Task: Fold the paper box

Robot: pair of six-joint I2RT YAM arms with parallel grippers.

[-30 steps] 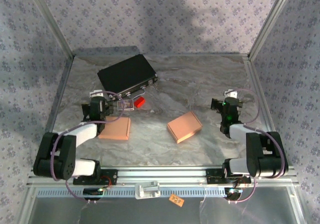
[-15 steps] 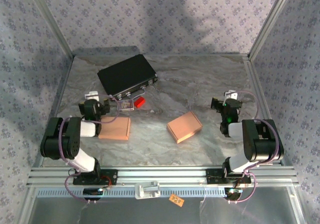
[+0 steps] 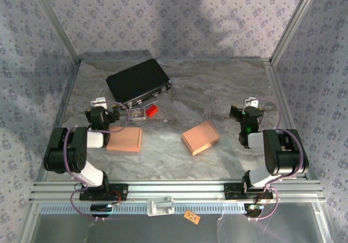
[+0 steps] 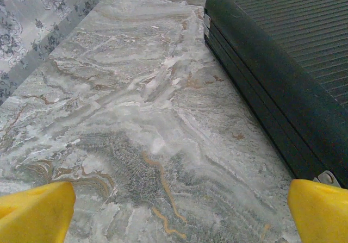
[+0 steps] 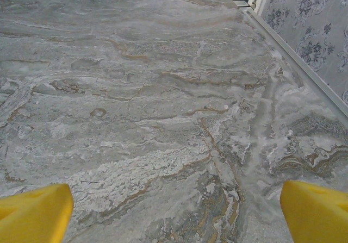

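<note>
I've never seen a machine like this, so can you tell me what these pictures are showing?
These are two robot arms bolted to a marbled table. The wide picture looks down from above and behind them. The other two come from little cameras on the wrists; the yellow fingers at the bottom corners are each arm's own. The left gripper and the right gripper are both wide open and hold nothing. On the table lie a black case, a small red thing beside it, a brown box near the left arm and a brown box in the middle. The arms are meant to fold a paper box.
</note>
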